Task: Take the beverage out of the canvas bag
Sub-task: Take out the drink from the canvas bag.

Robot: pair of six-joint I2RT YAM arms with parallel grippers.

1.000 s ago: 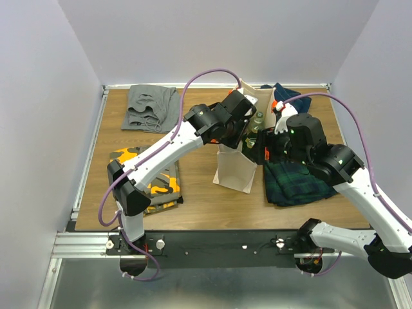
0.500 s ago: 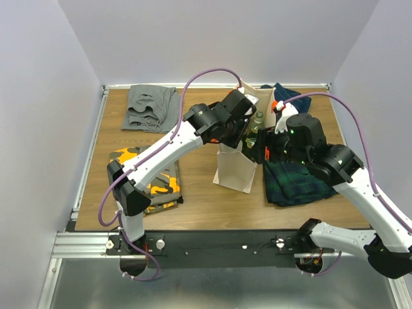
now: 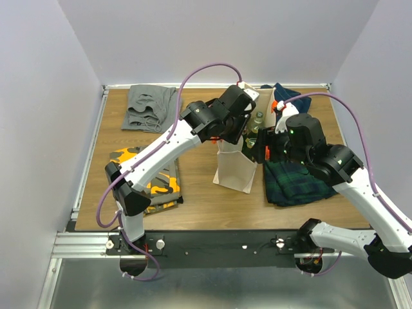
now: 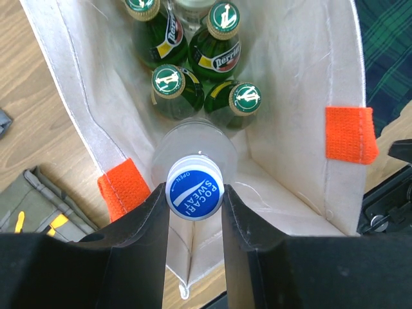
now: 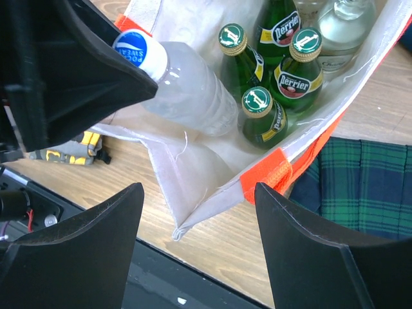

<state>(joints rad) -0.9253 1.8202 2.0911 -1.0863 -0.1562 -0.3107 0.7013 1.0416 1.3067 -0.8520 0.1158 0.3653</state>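
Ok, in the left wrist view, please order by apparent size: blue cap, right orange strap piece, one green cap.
1. Blue cap and orange strap piece: about alike, unranked.
2. Green cap: smallest, though deeper in the canvas bag, so farther away.

Robot lab cell: bare white walls point(image 3: 225, 38), wooden table point(image 3: 199, 193), aluminium rail point(image 3: 84, 243).

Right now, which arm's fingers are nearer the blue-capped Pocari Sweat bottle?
Left. The left fingers clamp the Pocari Sweat bottle at its cap, in the canvas bag. The right fingers hang open above the bag's corner, not touching the bottle.
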